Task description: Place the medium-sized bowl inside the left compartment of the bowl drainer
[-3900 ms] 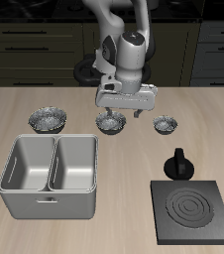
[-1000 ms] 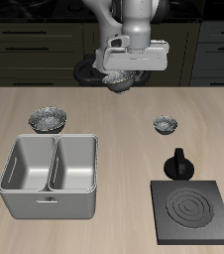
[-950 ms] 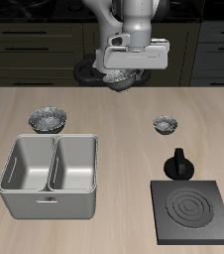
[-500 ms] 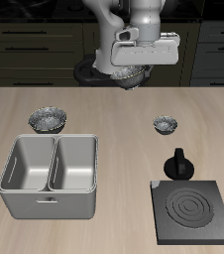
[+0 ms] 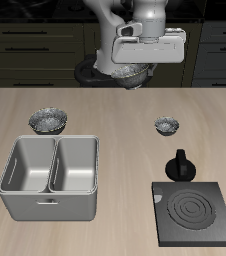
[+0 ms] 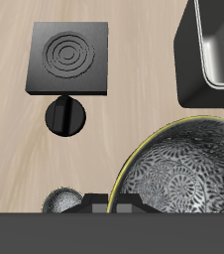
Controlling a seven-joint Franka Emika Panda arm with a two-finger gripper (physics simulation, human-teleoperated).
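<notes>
The arm holds its tool [image 5: 135,72] high above the back part of the desk [image 5: 125,125], and the medium-sized bowl [image 5: 133,72] hangs there in the air, clamped at its rim between the two fingers of the tool. In the wrist view the bowl [image 6: 183,169] is very close to the camera, and its patterned shiny inside with a yellowish rim fills much of the picture. The bowl drainer [image 5: 50,178] stands near the front edge of the desk, well apart from the lifted bowl. Its left compartment [image 5: 28,165] is the well farther from the stove plate, and I see nothing inside it; the other well [image 5: 74,165] beside it looks the same. On the desk behind the drainer rests the wider silver bowl [image 5: 48,121], and the smallest silver bowl [image 5: 166,125] lies farther along. A black knob-like object [image 5: 179,165] stands just behind the dark stove plate [image 5: 194,213] with the rings.
</notes>
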